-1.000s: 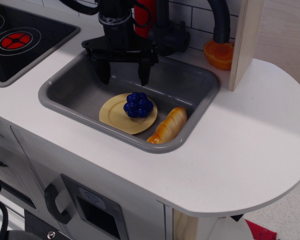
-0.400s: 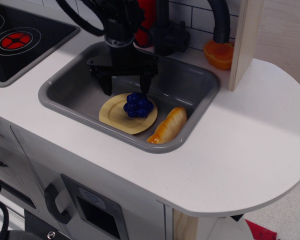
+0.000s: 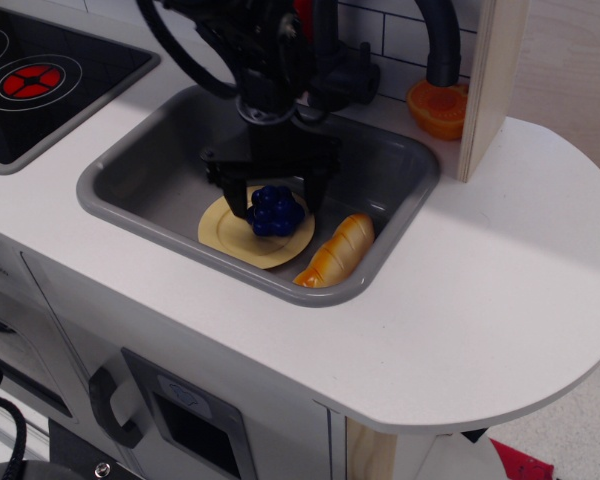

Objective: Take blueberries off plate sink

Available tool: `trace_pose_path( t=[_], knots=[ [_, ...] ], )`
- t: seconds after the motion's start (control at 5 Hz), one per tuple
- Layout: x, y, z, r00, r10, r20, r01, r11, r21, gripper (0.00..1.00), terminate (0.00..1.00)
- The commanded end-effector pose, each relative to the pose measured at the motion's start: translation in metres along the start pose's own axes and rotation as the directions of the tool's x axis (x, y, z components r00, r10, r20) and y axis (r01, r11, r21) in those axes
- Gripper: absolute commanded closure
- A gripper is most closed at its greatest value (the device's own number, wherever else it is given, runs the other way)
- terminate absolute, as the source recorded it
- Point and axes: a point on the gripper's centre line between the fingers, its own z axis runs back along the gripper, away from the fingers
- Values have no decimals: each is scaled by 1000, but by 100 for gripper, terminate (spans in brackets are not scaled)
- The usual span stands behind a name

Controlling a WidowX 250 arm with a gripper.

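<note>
The dark-blue blueberries point(image 3: 276, 212) sit on the pale-yellow plate point(image 3: 230, 233), which lies on the floor of the grey sink point(image 3: 140, 150). My black gripper point(image 3: 274, 205) hangs straight down over the plate. Its jaws are open and stand on either side of the berries, one finger point(image 3: 234, 199) at their left and one at their right. I cannot see the fingers pressing on the berries. The far edge of the plate shows between the fingers.
An orange-yellow croissant point(image 3: 337, 251) lies in the sink just right of the plate. A black stovetop with a red ring point(image 3: 30, 80) is at the left. An orange half point(image 3: 437, 107) and a wooden post point(image 3: 490, 80) stand behind the sink, with a dark faucet point(image 3: 340, 70).
My gripper has moved right and down into the sink, from behind the plate to straddling the blueberries. The berries, plate and croissant have not moved.
</note>
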Motion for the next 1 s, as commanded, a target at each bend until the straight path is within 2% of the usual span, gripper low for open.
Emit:
trace_pose_path(
  t=[0.0, 0.2, 0.4, 0.6, 0.8],
  knots=[
    [4, -11, -1, 999, 38, 28, -38, 999, 0, 0, 0],
    [4, -11, 0, 998, 50, 41, -49, 999, -2, 0, 0],
    [8, -8, 4, 996, 59, 66, -58, 998, -19, 100, 0],
    [12, -16, 13, 997, 60, 51, -58, 997, -45, 100, 0],
    [20, -14, 37, 992, 98, 80, -90, 990, -106, 100, 0]
  ],
)
